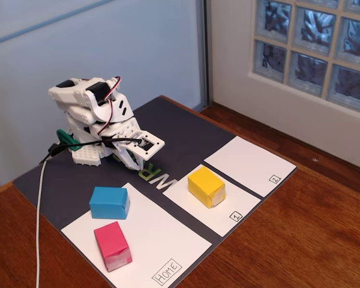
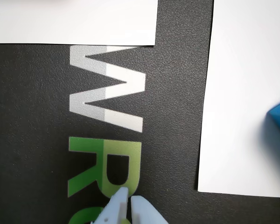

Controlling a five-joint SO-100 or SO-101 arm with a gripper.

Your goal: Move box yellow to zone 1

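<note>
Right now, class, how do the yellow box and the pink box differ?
The yellow box sits on the panel marked 1; the pink box sits on the Home panel. Yellow lies farther from the camera, pink nearest. Both are similar-sized paper-wrapped blocks, untouched.

fixed view high oblique, wrist view close above mat [image 2: 177,93]

Soft daylight is filling the fixed view, coming in through the glass-block window [image 1: 315,45] at the upper right, and the blocks are casting only faint shadows toward the lower left. The white paper panel [image 1: 141,243] is reading bright but not blowing out. The picture is looking slightly soft overall. In the wrist view the dark mat [image 2: 32,116] is showing sharp grain, while the fingertips [image 2: 141,210] at the bottom edge are blurring, and the paper at the right is glaring mildly.
</note>
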